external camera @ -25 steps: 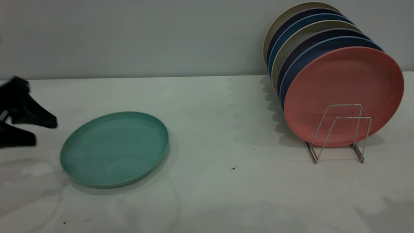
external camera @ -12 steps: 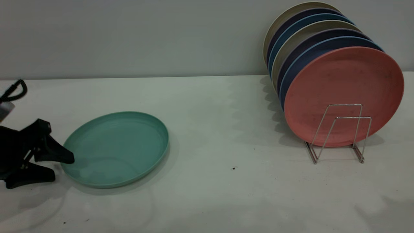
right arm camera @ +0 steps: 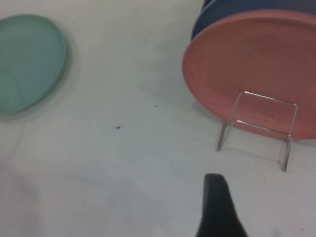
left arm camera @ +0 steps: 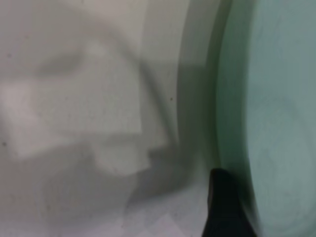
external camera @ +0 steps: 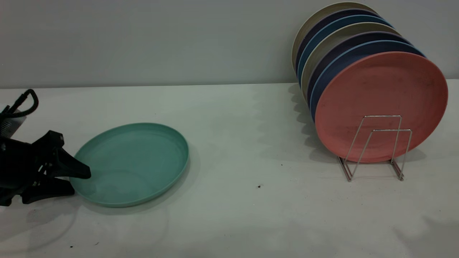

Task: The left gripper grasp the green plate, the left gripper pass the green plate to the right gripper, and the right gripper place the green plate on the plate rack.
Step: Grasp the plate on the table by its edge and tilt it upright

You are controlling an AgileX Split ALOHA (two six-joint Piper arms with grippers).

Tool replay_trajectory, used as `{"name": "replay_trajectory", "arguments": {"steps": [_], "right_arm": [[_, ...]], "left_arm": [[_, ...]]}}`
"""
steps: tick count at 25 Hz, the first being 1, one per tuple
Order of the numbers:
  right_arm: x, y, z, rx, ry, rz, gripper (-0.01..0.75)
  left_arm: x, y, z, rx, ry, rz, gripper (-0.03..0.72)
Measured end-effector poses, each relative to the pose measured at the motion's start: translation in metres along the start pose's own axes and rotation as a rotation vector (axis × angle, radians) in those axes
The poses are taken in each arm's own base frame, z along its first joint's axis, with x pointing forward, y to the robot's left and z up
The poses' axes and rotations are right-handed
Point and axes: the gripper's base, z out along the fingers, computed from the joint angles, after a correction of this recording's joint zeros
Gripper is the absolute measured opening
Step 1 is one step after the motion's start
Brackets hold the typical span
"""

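Observation:
The green plate [external camera: 132,163] lies flat on the white table at the left. My left gripper [external camera: 79,182] is at the plate's left edge, low over the table. It is open, with the upper jaw over the rim and the lower jaw at table level beside and under the rim. In the left wrist view one black fingertip [left arm camera: 223,197] lies against the plate's rim [left arm camera: 229,123]. My right gripper [right arm camera: 217,207] is outside the exterior view and shows only as a black tip above bare table, in front of the plate rack [right arm camera: 256,123]. The plate rack [external camera: 374,147] stands at the right.
Several plates stand upright in the rack: a salmon-pink plate [external camera: 380,104] in front, blue, dark and beige plates [external camera: 335,43] behind it. Two wire loops of the rack stand in front of the pink plate. A grey wall runs behind the table. Small dark specks [external camera: 259,186] lie mid-table.
My left gripper came down and moved right to the plate's left rim, and its jaws narrowed around it. The plate shifted slightly right.

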Motion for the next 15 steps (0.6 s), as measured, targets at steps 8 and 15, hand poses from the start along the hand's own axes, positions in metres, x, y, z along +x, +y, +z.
{"name": "replay_trajectory", "arguments": {"steps": [8,15], "right_arm": [[0.0,0.0,0.0,0.003,-0.002,0.001,0.512],[0.0,0.001,0.0,-0.01,0.003,0.003,0.512]], "left_arm": [[-0.004,0.004,0.007,0.016,0.002,0.009,0.44],[-0.008,0.002,0.014,0.086,0.004,-0.002,0.212]]}}
